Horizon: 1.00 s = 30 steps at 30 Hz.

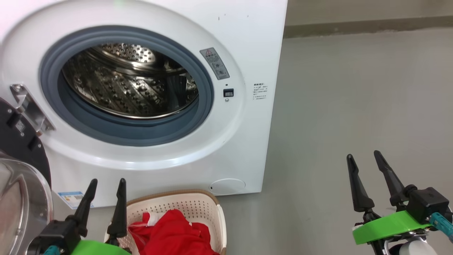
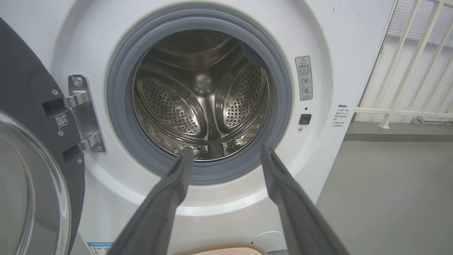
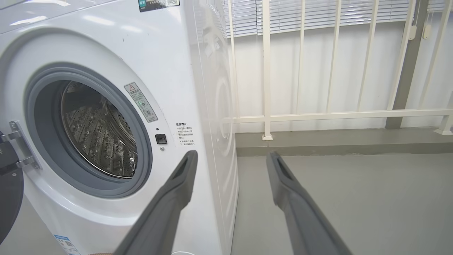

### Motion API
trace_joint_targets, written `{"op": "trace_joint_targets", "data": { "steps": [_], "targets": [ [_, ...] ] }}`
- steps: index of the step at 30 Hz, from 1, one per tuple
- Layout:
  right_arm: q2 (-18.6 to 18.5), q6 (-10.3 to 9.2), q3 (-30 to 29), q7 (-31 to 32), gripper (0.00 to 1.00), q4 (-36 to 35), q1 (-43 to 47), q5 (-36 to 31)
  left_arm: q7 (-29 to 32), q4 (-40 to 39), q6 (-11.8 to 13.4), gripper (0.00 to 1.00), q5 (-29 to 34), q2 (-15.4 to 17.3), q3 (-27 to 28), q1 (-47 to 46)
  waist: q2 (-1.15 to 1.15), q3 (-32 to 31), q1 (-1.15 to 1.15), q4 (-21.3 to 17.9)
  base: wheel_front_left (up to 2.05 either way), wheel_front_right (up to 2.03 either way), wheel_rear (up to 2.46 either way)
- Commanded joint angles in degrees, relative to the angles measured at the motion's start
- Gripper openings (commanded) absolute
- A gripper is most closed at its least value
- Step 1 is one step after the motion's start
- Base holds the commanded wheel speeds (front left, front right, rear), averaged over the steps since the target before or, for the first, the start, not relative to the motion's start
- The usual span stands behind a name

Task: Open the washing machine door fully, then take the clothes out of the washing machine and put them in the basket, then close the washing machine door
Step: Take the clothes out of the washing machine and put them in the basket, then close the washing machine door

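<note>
**A:** Clothes: red, heaped in the basket at bottom centre. It sits just in front of the machine, likely to keep the carry from the drum short.

**B:** And the grippers?

**A:** Left gripper is at lower left, just beside the basket. Right gripper is at lower right, over the floor. Both have jaws spread wide, holding nothing.

**B:** The door?

**A:** The door is at the left edge, swung out on its hinge, so the opening is free to reach into.

**B:** Anything in the drum?

**A:** The drum, upper left, shows bare steel as far as I can see. I'd judge unloading done and closing the door next. The left gripper is nearer to it.
</note>
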Motion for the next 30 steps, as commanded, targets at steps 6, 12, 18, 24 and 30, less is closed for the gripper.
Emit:
{"op": "trace_joint_targets", "data": {
  "steps": [6,12,18,24,30],
  "targets": [
    [-0.23,0.36,0.45,-0.37,1.00,-1.92,0.06,-1.38,-0.69,-6.29,-0.32,1.00,2.50,1.98,2.91,0.90,0.00,-1.85,0.00,-0.67,0.00,0.00,0.00],
    [-0.23,0.36,0.36,-0.37,1.00,-2.11,0.56,-1.41,-0.69,-7.11,-0.33,1.00,2.75,1.53,3.82,1.94,0.00,-2.30,0.00,-1.08,0.00,0.00,0.00],
    [-0.22,0.36,0.47,-0.37,1.00,-2.24,0.79,-1.37,-0.69,-6.69,-0.33,1.00,2.29,1.41,4.09,2.14,0.00,-2.20,0.00,-1.29,0.00,0.00,0.00],
    [-0.22,0.36,0.55,-0.37,1.00,-2.26,0.83,-1.71,-0.69,-5.99,-0.33,1.00,1.91,1.45,3.72,1.92,0.00,-2.00,0.00,-1.16,0.00,0.00,0.00],
    [-0.22,0.36,0.37,-0.37,1.00,-2.25,0.92,-1.84,-0.69,-5.38,-0.33,1.00,1.73,1.70,3.69,1.84,0.00,-1.93,0.00,-1.01,0.00,0.00,0.00]
  ]
}}
